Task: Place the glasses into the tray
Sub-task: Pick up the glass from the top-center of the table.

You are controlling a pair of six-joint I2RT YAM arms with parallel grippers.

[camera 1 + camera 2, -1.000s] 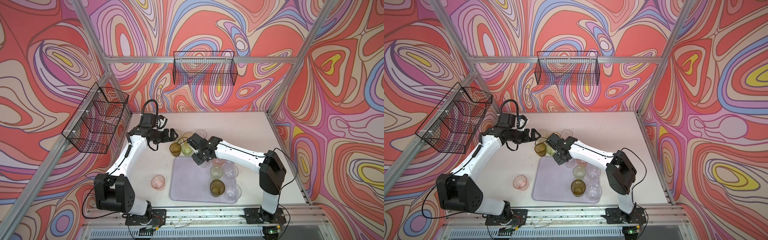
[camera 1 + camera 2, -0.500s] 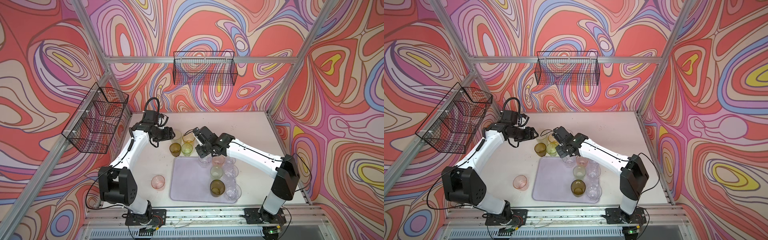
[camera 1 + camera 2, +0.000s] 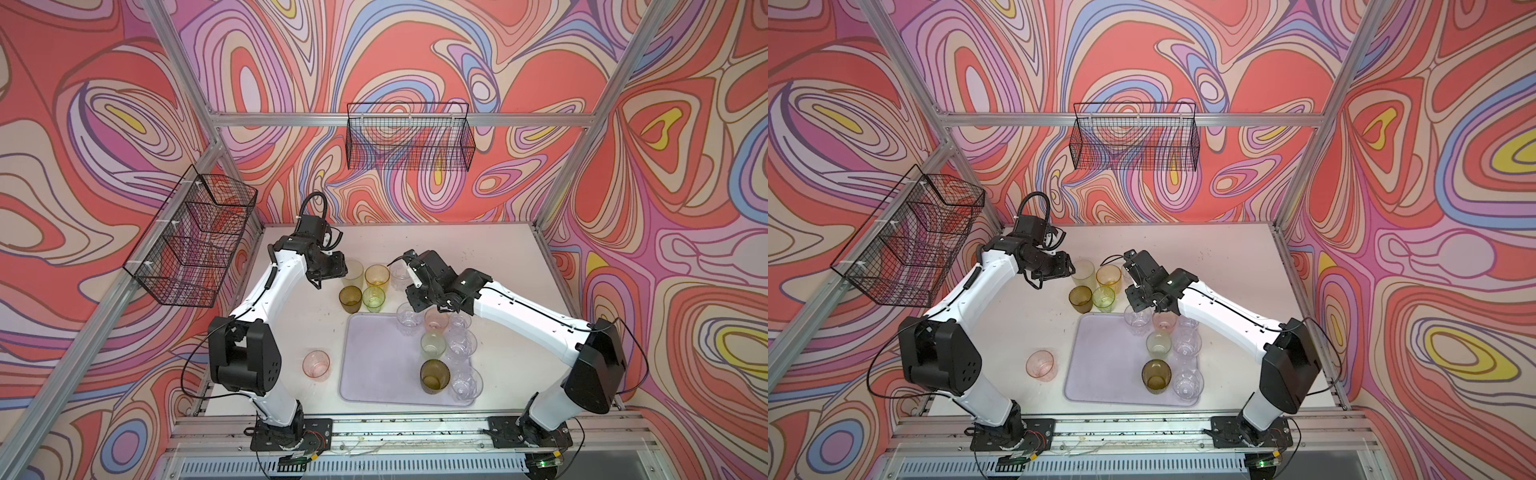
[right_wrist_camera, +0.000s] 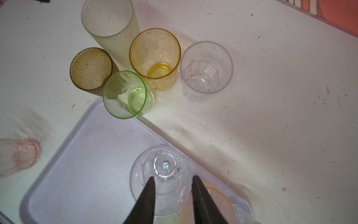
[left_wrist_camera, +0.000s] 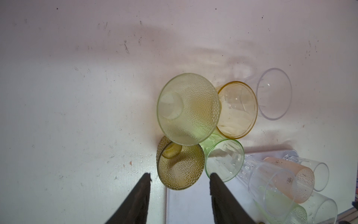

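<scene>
On the white table (image 3: pixel 498 249), a clear glass (image 4: pixel 164 166) was just let go in the tray (image 4: pixel 87 164) by the right gripper (image 4: pixel 173 177), slightly parted; the left gripper (image 5: pixel 180 174) was narrowed, empty. Six glasses (image 3: pixel 350 299) were left outside.

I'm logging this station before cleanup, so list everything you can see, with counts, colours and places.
Tray: one, pale lilac, table front.
Glasses in tray: seven, four clear, pink, pale green, brown, toward its right side.
Glasses on table: six, frosted green, amber, clear, brown, green behind tray; pink at its left.
Baskets: two, black wire, on walls.
Table: one, white, underneath.
Left gripper: one, black, open, over table glasses.
Right gripper: one, black, open, over clear tray glass.
</scene>
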